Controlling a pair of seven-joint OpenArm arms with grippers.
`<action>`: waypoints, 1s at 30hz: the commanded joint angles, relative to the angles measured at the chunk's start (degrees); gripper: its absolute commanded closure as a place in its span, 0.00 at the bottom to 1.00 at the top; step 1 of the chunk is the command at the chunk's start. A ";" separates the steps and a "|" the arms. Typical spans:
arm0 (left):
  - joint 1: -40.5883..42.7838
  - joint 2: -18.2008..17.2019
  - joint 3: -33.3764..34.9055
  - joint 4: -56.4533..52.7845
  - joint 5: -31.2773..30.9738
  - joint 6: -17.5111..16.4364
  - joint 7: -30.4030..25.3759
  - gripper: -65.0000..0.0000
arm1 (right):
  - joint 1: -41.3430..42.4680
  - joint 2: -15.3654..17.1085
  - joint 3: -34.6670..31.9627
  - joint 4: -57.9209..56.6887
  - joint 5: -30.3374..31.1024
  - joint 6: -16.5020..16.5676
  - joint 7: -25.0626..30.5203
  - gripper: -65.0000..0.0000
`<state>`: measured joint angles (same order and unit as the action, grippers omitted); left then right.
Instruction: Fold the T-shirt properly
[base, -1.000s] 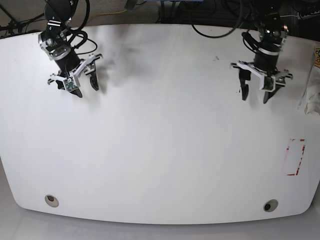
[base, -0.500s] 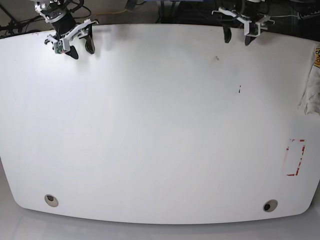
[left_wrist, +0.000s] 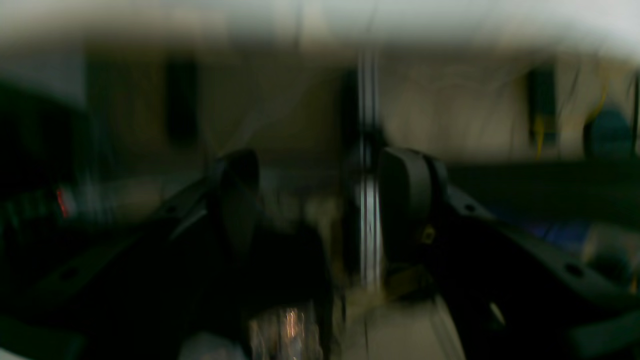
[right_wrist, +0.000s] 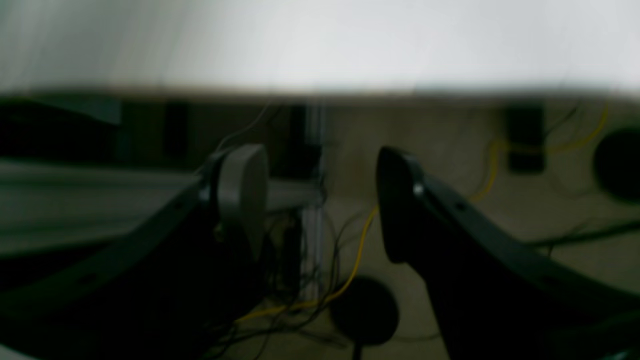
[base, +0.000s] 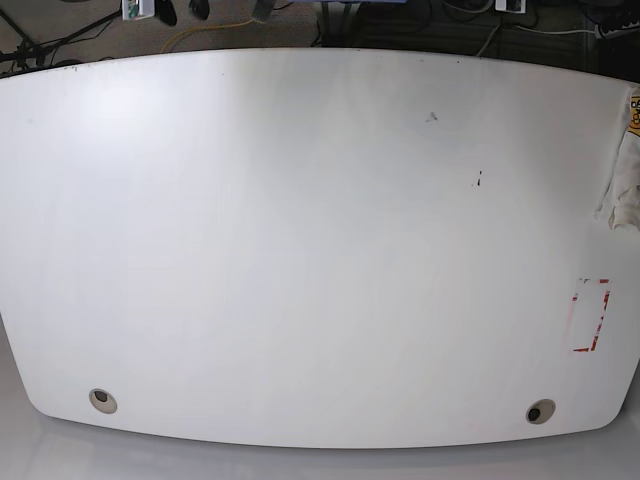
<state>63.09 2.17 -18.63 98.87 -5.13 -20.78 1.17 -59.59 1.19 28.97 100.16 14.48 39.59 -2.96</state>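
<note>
The T-shirt (base: 623, 180) is a bunched white cloth with a bit of orange-and-black print, lying at the far right edge of the white table (base: 300, 250) and partly cut off by the frame. Both arms are drawn back past the table's far edge. Only a tip of the right gripper (base: 160, 8) shows at the top left of the base view, and a tip of the left gripper (base: 510, 5) at the top right. In the blurred wrist views, the left gripper (left_wrist: 320, 190) and the right gripper (right_wrist: 320, 195) stand open with nothing between their fingers.
A red rectangle mark (base: 590, 315) is near the table's right side. Two round holes (base: 102, 401) (base: 541, 411) sit near the front edge. Cables (right_wrist: 350, 270) lie on the floor beyond the far edge.
Both arms have pulled back from above the table toward its far edge and almost out of the base view. Their jaws stayed open. The T-shirt has not moved.
</note>
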 joint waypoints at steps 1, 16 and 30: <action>0.60 -1.60 -0.05 -4.76 -0.54 -0.28 -1.13 0.47 | -1.81 0.35 -1.67 -2.80 0.68 0.41 4.06 0.50; -18.30 -8.28 4.35 -39.31 -0.11 -0.10 -1.21 0.47 | 12.16 0.79 -8.44 -34.62 -8.99 0.41 9.51 0.50; -42.39 -11.71 17.36 -74.39 -0.19 -0.10 -1.21 0.47 | 34.76 5.89 -8.53 -65.48 -16.02 -4.65 9.60 0.50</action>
<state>21.54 -8.54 -2.31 26.65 -5.21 -21.06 0.40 -25.91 6.17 20.51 37.52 -1.41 35.53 6.20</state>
